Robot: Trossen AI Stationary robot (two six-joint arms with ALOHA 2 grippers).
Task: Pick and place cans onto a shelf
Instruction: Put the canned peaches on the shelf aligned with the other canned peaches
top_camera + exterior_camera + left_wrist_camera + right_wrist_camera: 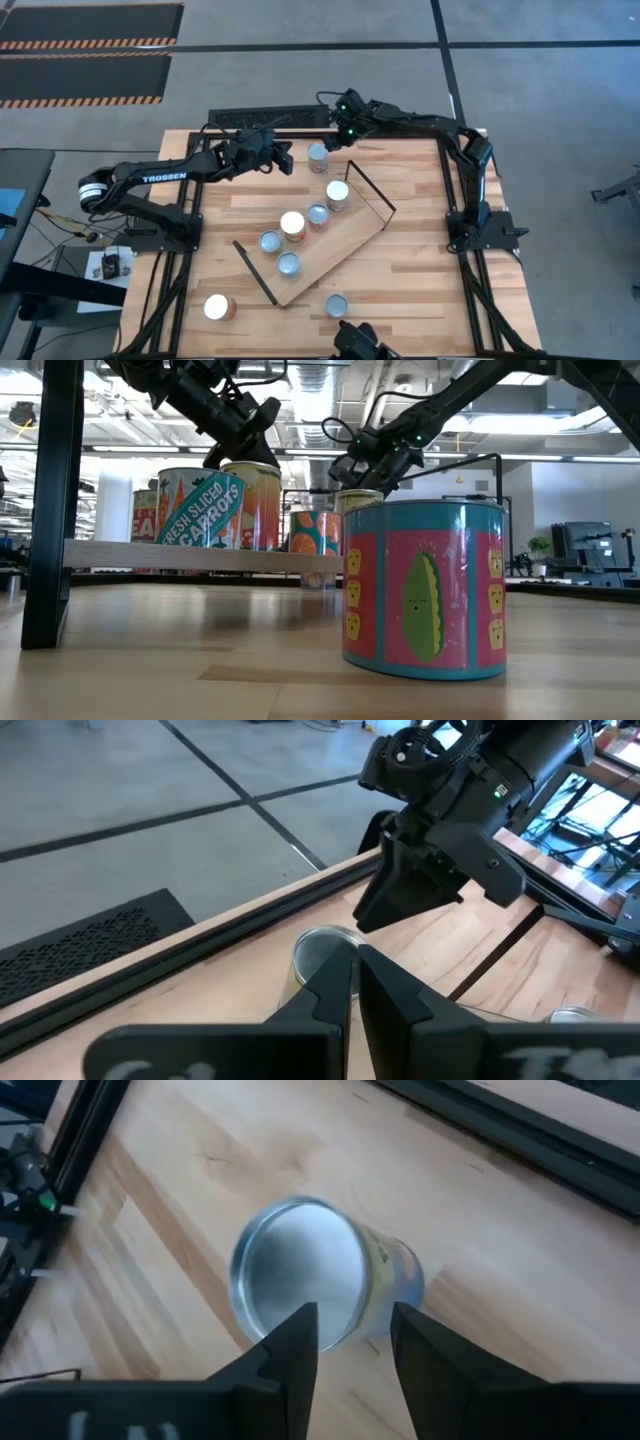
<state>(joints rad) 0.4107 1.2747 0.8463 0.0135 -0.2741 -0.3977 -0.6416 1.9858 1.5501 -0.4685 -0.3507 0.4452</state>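
Left gripper (355, 982) closed; right gripper (352, 1342) parted.

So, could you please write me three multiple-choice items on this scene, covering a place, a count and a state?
1. Where is the can under the right gripper?
A. on the shelf
B. on the tabletop beyond the shelf
C. on the floor

2. How many cans stand on the shelf?
A. two
B. five
C. eight

3. How are the left gripper's fingers?
A. shut, empty
B. wide open
C. closed on a can

Key:
1 B: the can below the right gripper stands on the bare tabletop.
2 B: the high view shows five tops on the shelf.
3 A: the left gripper has its fingers together with nothing between them.
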